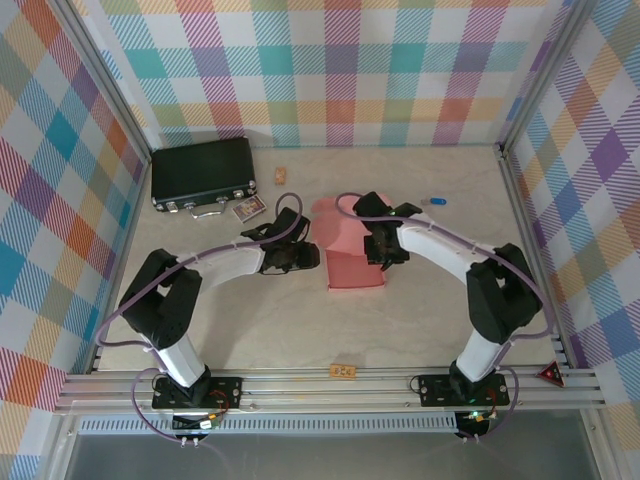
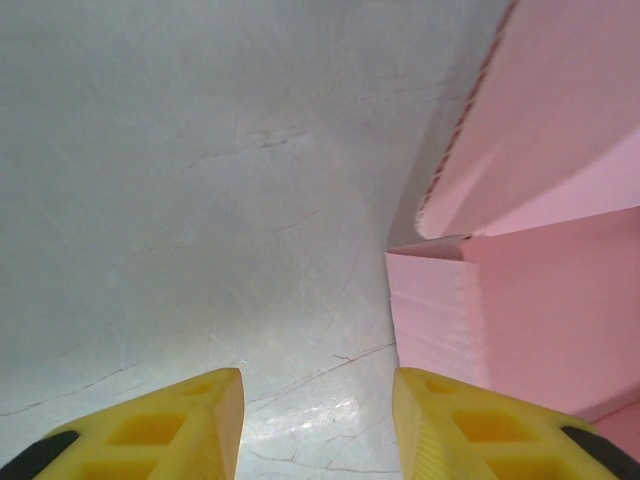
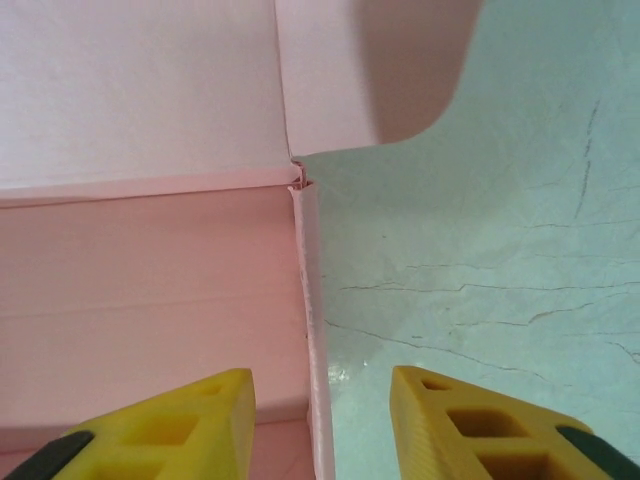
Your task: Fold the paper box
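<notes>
Two pincers flank the box [image 1: 356, 272], both with jaws apart and clamped on nothing. The left pincer [image 2: 318, 400] hangs low over bare worktop [image 2: 200, 200] just beside the box's left side, which looks like a stance for bracing or nudging that side while the other arm works. The right pincer [image 3: 320, 388] stands astride the right wall [image 3: 311, 300], with one finger over the inside of the box and the other over the worktop. The thin card runs between them, and no contact shows. That stance would suit pinching the wall to sharpen its crease or hold it upright. Past the wall's far end the lid [image 3: 140, 90] is open behind the box, hinged at the rear edge, and a rounded tab [image 3: 370, 70] at its corner hangs free, untucked. Judging by this, the walls are up and the lid is not yet closed, so the fold seems well along with the tucking left to do. The box sits mid-worktop between the arms, within easy reach of both. A black case [image 1: 202, 172] rests at the far left corner, well apart and probably of no use to the fold.
</notes>
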`<state>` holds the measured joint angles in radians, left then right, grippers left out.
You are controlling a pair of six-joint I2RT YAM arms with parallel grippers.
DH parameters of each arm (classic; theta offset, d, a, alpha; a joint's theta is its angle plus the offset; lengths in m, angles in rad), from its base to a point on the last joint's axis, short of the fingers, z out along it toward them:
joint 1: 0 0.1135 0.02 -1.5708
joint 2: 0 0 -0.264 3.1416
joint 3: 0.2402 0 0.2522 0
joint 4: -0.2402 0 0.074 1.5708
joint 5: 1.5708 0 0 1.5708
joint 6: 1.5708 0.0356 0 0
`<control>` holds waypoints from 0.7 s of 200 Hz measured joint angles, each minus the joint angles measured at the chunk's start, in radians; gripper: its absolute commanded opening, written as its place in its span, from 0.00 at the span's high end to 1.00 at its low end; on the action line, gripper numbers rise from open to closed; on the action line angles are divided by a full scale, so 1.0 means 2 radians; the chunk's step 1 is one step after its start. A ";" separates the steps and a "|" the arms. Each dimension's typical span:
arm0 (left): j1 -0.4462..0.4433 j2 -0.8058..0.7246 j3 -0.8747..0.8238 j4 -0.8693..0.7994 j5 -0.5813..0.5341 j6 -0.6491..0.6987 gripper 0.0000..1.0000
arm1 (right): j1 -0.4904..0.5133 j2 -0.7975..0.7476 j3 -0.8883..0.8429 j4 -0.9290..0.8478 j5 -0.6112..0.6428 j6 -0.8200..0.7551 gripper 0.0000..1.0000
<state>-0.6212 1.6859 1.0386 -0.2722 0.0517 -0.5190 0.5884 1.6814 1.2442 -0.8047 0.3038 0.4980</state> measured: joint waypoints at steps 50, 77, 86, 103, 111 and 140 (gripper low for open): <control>0.011 -0.028 0.021 -0.022 -0.014 0.026 0.50 | -0.050 -0.068 -0.023 0.030 -0.054 -0.049 0.52; 0.037 -0.028 0.035 -0.022 0.004 0.040 0.40 | -0.094 -0.076 -0.031 0.051 -0.102 -0.090 0.50; 0.044 -0.028 0.040 -0.021 0.010 0.047 0.38 | -0.111 -0.078 -0.034 0.061 -0.123 -0.104 0.49; 0.057 -0.028 0.050 -0.018 0.025 0.057 0.37 | -0.143 -0.078 -0.036 0.072 -0.166 -0.134 0.47; 0.063 -0.028 0.054 -0.018 0.033 0.062 0.36 | -0.156 -0.078 -0.036 0.077 -0.182 -0.148 0.46; 0.078 -0.022 0.071 -0.016 0.057 0.075 0.34 | -0.202 -0.060 -0.028 0.093 -0.229 -0.182 0.46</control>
<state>-0.4644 1.6417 1.1801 -0.3035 0.1658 -0.3687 0.1844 1.5608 1.1877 -0.6182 -0.1535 0.1337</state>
